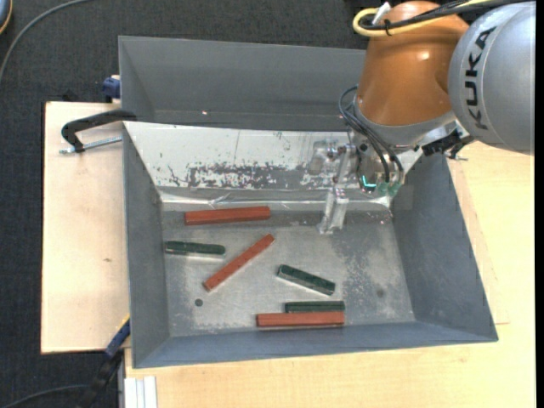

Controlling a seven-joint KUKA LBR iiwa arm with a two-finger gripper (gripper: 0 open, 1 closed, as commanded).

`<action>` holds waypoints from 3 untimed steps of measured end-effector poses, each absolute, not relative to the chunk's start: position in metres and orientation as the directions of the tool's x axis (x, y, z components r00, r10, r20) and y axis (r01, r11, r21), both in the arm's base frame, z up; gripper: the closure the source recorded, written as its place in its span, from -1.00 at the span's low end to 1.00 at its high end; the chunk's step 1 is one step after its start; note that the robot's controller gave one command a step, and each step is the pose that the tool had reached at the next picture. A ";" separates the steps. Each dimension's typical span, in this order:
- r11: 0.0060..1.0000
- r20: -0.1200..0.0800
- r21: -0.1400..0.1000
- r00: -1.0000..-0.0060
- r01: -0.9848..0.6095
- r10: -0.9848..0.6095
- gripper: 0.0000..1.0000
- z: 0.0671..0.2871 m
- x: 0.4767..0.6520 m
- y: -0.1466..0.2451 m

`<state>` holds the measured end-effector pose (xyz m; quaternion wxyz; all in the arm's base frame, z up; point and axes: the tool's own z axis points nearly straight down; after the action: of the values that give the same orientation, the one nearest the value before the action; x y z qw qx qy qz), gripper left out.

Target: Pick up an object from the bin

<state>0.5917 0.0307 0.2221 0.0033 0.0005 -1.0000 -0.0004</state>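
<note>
Sticks, red and dark green, lie loose on the floor of the grey bin (pixel 140 253). Nearest the front wall is the front red stick (pixel 299 320), lying level along that wall, and the front green stick (pixel 316 308) lies just behind it, touching its right half. A little further back, near the middle of the floor, the tilted green stick (pixel 304 280) lies alone, apart from both. To its left the slanted red stick (pixel 239 262) runs diagonally, its lower end toward the front left and its upper end toward the centre. Further left and slightly further back, the left green stick (pixel 195 248) lies close to the left wall. Along the foot of the back wall lies the back red stick (pixel 227 216), almost level.

To the right of that stick, also at the foot of the back wall, the gripper (pixel 330 225) points down over bare floor. Its fingers (pixel 333 211) read as one narrow metal tip, pressed together with nothing between them. The tilted green stick is the thing nearest to them, its right end well apart from the tip. Above the gripper sits the orange cover (pixel 404 62) of the wrist, with the grey arm (pixel 501 66) coming in from the right.
</note>
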 end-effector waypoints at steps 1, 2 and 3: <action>0.960 0.007 0.000 -0.960 0.281 0.281 -1.00 0.068 0.565 0.052; 0.989 0.001 0.004 -0.989 0.151 0.151 -1.00 0.071 0.545 0.140; 0.987 0.001 0.002 -0.987 0.158 0.158 1.00 0.071 0.546 0.136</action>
<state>0.5457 0.1360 0.0707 0.0003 -0.0793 -0.9969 -0.0008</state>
